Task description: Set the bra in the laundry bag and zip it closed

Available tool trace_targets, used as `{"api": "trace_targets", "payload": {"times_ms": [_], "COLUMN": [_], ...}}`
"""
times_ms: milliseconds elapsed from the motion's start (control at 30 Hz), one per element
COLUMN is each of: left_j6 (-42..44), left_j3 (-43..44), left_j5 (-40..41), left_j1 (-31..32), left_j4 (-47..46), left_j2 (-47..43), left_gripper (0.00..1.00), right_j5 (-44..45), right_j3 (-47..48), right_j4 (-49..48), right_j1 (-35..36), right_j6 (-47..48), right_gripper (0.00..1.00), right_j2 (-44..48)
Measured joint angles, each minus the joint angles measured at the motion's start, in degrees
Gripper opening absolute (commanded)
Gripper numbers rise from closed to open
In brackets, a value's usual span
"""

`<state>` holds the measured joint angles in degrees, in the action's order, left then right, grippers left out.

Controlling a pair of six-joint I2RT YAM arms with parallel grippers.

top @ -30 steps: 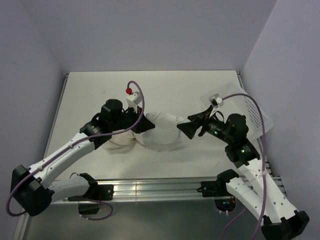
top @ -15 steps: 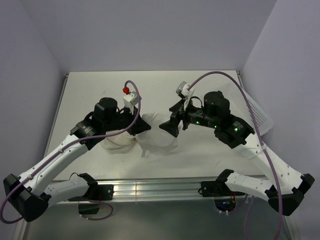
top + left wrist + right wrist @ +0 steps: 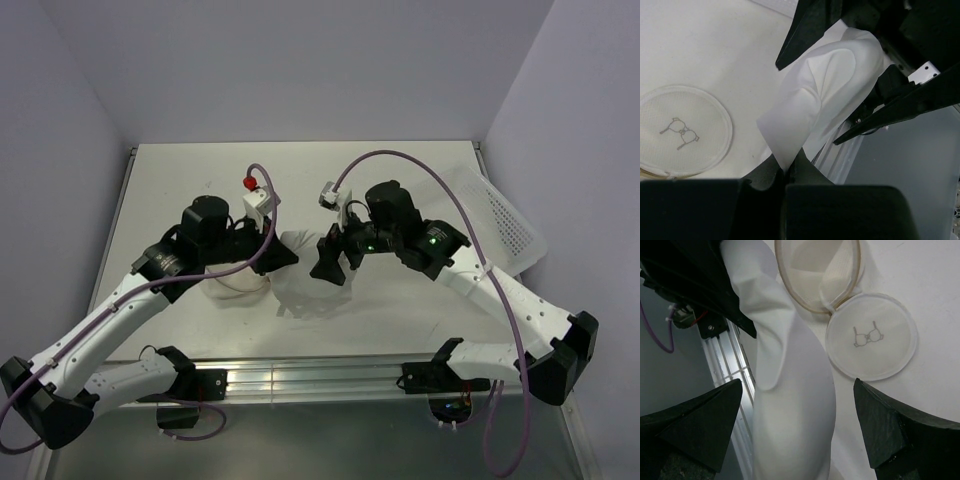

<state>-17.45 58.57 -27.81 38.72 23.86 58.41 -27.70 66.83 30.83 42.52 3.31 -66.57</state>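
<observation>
Left gripper (image 3: 787, 176) was clenched on one edge of the bra (image 3: 825, 90). The fabric ran out from its fingertips in a loose, limp fold. Right gripper (image 3: 795, 427) was spread wide, with the bra passing between its fingers (image 3: 697, 425) and not pinched by them. Laundry bag (image 3: 816, 277) lay unzipped just beyond the right fingertips, its lid (image 3: 871, 337) flipped flat beside the mouth. The bra was wholly outside the bag.
</observation>
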Motion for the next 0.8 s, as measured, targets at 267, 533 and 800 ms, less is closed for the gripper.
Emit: {"api": "trace_targets", "payload": {"times_ms": [267, 533, 800], "left_j6": [0.2, 0.4, -4.8], "left_j3": [0.9, 0.8, 0.3], "left_j5": [0.0, 1.1, 17.6], "left_j1": [0.0, 0.0, 0.1], "left_j4": [0.7, 1.4, 1.8], "left_j2": [-0.5, -0.5, -4.6], "left_gripper": [0.0, 0.4, 0.93], "right_j5": [-1.4, -1.1, 5.5], "right_j3": [-0.5, -0.4, -0.4], "right_j4": [-0.4, -1.0, -3.7], "right_j1": [1.3, 1.3, 1.4], "right_j6": [-0.7, -2.3, -8.0], "right_gripper": [0.62, 0.0, 0.0], "right_j2": [-1.4, -2.8, -2.1]}}
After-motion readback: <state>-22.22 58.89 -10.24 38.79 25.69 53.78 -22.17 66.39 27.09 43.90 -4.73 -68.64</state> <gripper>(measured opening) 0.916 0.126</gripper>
